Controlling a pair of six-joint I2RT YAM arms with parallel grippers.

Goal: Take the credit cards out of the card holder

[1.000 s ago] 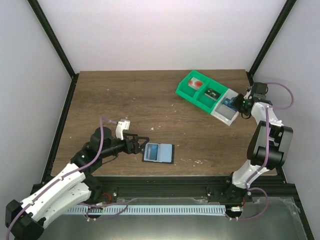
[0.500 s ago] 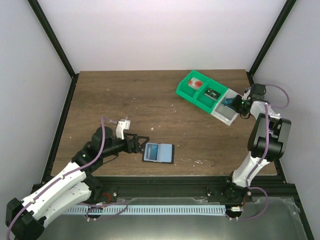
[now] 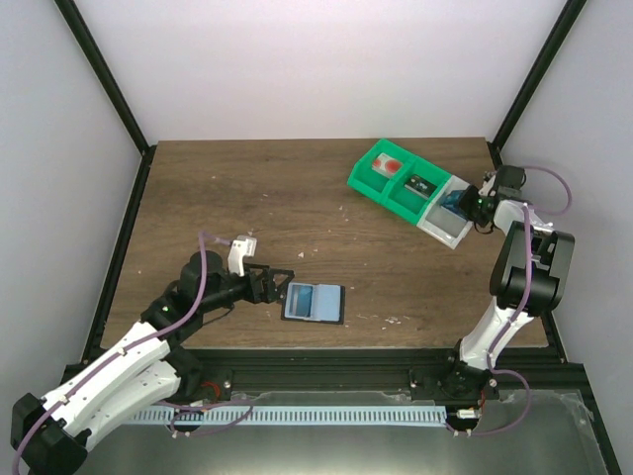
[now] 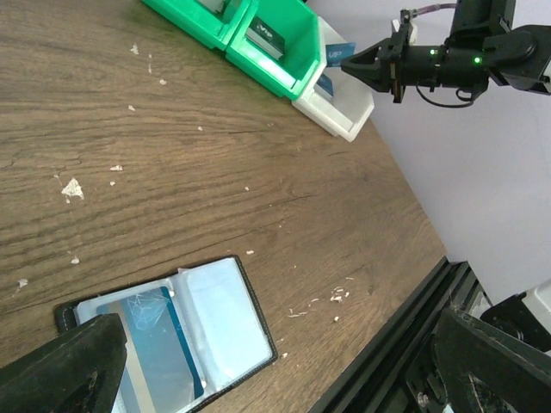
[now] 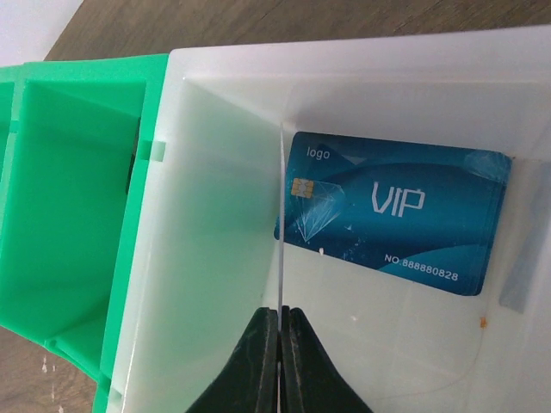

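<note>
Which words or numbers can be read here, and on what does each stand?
"logo": blue card in the white bin
"VIP": same card
"NO 888880828": same card
Dark item in the green tray; card holder: too small to read.
Held card, right fingers: edge-on, unreadable.

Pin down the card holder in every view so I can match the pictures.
Top external: the card holder lies lower centre of the picture.
Left wrist: bottom left, lying open.
Right wrist: not in it.
Shared landmark: the white bin, upper right from above, top centre in the left wrist view, filling the right wrist view.
</note>
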